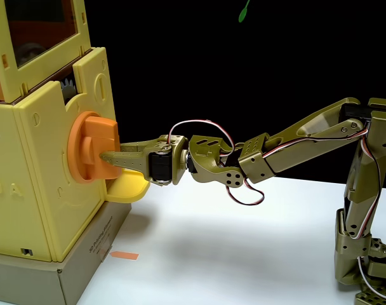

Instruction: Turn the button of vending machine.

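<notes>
This looks like a hobby robotics bench or small lab set up for recording. A smooth white tabletop (244, 254) carries an olive-green, seemingly 3D-printed jointed robot arm (307, 140) with exposed black servo motors and loose red-and-white wires. Behind everything hangs a plain black backdrop (244, 63). At the left of the fixed view a tall boxy pale-yellow plastic toy vending machine (47, 171) with an orange-tinted clear window stands on a grey cardboard box (85, 267), and a small strip of orange tape (124, 256) is stuck to the tabletop beside it.
</notes>
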Controlling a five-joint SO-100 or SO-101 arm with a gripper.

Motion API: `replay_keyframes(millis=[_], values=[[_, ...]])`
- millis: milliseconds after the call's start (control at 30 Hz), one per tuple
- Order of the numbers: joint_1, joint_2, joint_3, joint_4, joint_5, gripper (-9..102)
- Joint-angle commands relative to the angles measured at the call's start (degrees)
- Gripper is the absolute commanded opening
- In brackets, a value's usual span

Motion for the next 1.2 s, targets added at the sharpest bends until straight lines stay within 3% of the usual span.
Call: replay_keyframes(millis=[0,133,667,1167], values=[[-0.35,0.26,-2.90,-1.32,-0.70,4],[-0.70,0.26,-2.81,-2.20,-0.88,-1],[-0.88,0.70,-2.02,-3.16,1.93,-1],[-0.53,3.87,-1.93,-3.08,52.47,-1]])
